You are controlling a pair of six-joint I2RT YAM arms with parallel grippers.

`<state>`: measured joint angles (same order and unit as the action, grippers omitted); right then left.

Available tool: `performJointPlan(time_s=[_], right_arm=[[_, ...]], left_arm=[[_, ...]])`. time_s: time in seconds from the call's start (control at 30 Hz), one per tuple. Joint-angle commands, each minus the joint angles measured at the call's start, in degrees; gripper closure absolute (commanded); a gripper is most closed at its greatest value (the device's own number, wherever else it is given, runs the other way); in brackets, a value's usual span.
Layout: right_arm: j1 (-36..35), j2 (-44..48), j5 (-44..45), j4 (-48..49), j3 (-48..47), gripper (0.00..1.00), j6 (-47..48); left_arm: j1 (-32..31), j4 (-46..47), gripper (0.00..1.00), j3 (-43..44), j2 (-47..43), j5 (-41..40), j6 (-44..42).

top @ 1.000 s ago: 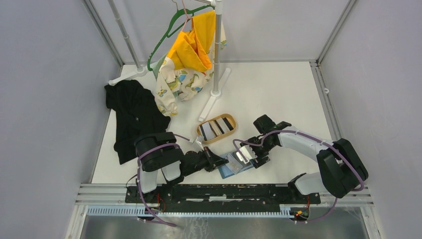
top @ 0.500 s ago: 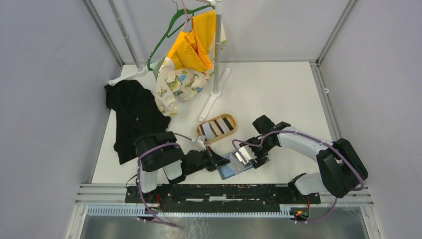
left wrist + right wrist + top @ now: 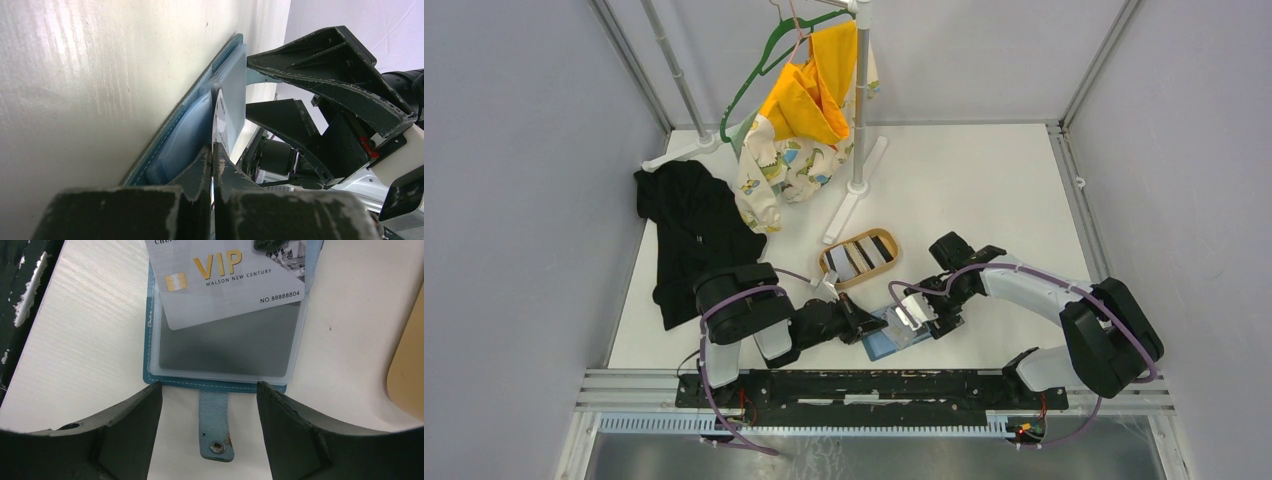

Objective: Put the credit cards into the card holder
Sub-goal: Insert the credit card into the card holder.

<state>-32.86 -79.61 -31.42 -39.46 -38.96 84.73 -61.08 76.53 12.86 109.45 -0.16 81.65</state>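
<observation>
The teal card holder (image 3: 215, 386) lies open on the table, with its clear pocket facing up and its snap tab (image 3: 215, 425) pointing at my right wrist. My right gripper (image 3: 209, 386) is open, one fingertip at each side of the tab, at the holder's near edge. My left gripper (image 3: 212, 148) is shut on a silver credit card (image 3: 230, 280) marked VIP. That card lies tilted over the far end of the pocket, and whether it is inside the pocket I cannot tell. More credit cards (image 3: 859, 256) lie in stripes in the oval wooden tray (image 3: 889, 240).
The tray's tan rim (image 3: 407, 380) is just beyond the holder. A black garment (image 3: 689, 235) lies at the left. A clothes rack (image 3: 859, 120) stands at the back with a yellow garment (image 3: 809, 100) and a green hanger (image 3: 749, 95).
My left gripper has edged the card slightly further over the holder. The right gripper has shifted a little to the left and stays open.
</observation>
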Motion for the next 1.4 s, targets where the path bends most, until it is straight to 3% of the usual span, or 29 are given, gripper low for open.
performJointPlan(time_s=[0.0, 1.37], right_arm=[[-1.4, -1.3, 0.8, 2.9, 1.2, 0.25, -0.5], [-4.4, -0.3, 3.1, 10.1, 3.1, 0.29, -4.7]], left_arm=[[0.0, -3.9, 0.98, 0.5, -0.6, 1.5, 1.1], [1.0, -17.8, 0.98, 3.5, -6.2, 6.8, -4.7]])
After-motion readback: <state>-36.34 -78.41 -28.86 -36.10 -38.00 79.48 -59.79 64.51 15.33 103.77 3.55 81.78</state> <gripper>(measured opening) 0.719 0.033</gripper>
